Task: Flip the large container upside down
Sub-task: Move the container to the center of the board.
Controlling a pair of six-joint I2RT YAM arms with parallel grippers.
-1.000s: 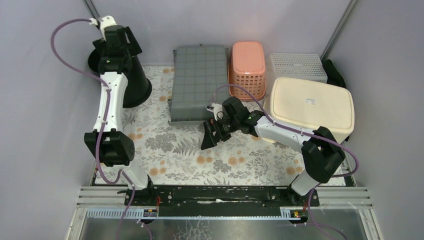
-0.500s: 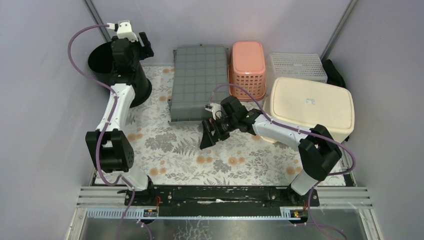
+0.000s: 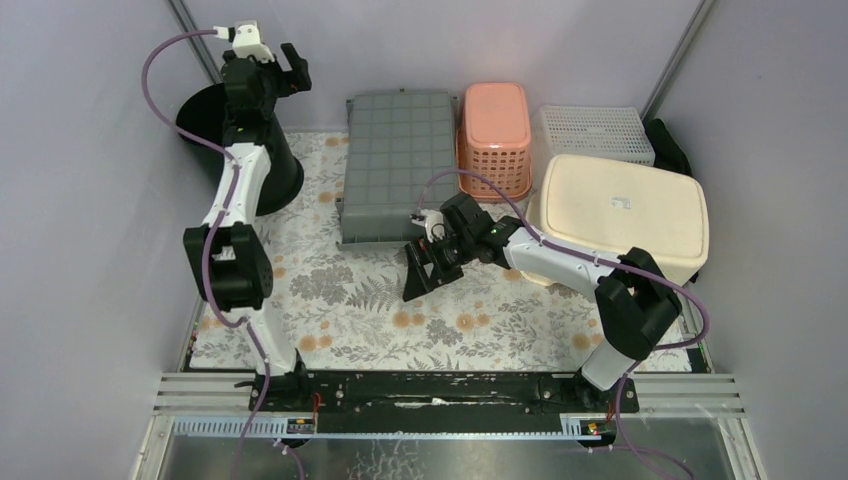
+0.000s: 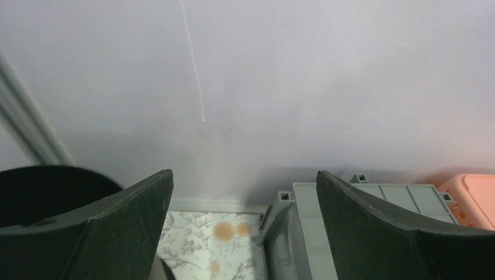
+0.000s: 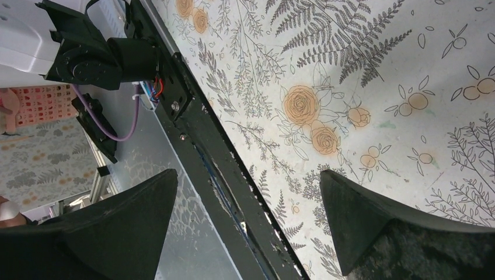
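A large black container [image 3: 282, 168] stands at the far left of the floral mat, open end up; its dark edge [image 4: 46, 192] shows at the lower left of the left wrist view. My left gripper [image 3: 297, 68] is raised above and to the right of it, near the back wall, open [image 4: 244, 175] and empty. Over the middle of the mat, my right gripper [image 3: 412, 275] hangs open [image 5: 248, 175], holding nothing.
A grey crate [image 3: 395, 165] [image 4: 362, 198], a pink basket [image 3: 495, 125] [image 4: 473, 192] and a cream tub [image 3: 620, 215] lie bottom-up along the back and right. A white mesh basket [image 3: 595, 130] sits behind the tub. The black base rail [image 5: 204, 151] borders the mat [image 3: 350, 300].
My left arm has risen and swung right, off the black container, with its gripper now facing the back wall. The right arm has barely shifted.
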